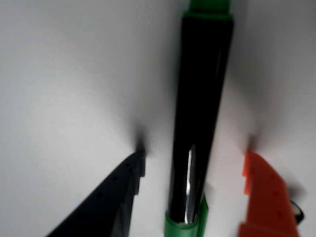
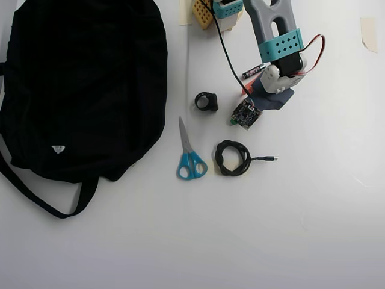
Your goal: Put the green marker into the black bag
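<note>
In the wrist view, the green marker (image 1: 200,113) lies on the white table (image 1: 69,84), its black barrel running from top to bottom of the picture with a green section at each end. It sits between the two gripper fingers: the black finger (image 1: 111,197) is on the left of the barrel and the orange finger (image 1: 264,197) is on the right. Both fingertips rest down near the table surface, and a visible strip of table separates each from the barrel, so the gripper (image 1: 193,160) is spread apart and not clamping the marker. In the overhead view, the arm (image 2: 274,42) covers almost all of the marker; its position there is under the gripper head, right of the small black ring-shaped object (image 2: 206,102) and above the coiled black cable (image 2: 232,158). The blue-handled scissors (image 2: 190,156) lie left of the cable. The black bag (image 2: 84,84) fills the left part of the overhead view, well apart from the gripper, with its strap (image 2: 42,198) looping below it.
</note>
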`<action>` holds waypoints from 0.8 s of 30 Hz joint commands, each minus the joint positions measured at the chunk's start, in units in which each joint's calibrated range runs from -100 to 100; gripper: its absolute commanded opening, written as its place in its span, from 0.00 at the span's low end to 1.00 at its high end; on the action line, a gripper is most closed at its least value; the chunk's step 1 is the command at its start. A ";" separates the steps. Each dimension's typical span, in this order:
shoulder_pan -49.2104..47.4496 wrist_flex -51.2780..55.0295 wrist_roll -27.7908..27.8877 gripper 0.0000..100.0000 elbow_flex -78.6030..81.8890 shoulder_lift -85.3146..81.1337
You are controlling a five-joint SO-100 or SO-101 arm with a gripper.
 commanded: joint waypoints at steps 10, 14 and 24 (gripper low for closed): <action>0.29 -0.81 0.15 0.23 -0.39 0.20; 0.29 -0.81 0.15 0.17 -0.39 0.20; 0.37 -0.81 0.15 0.04 -0.30 0.20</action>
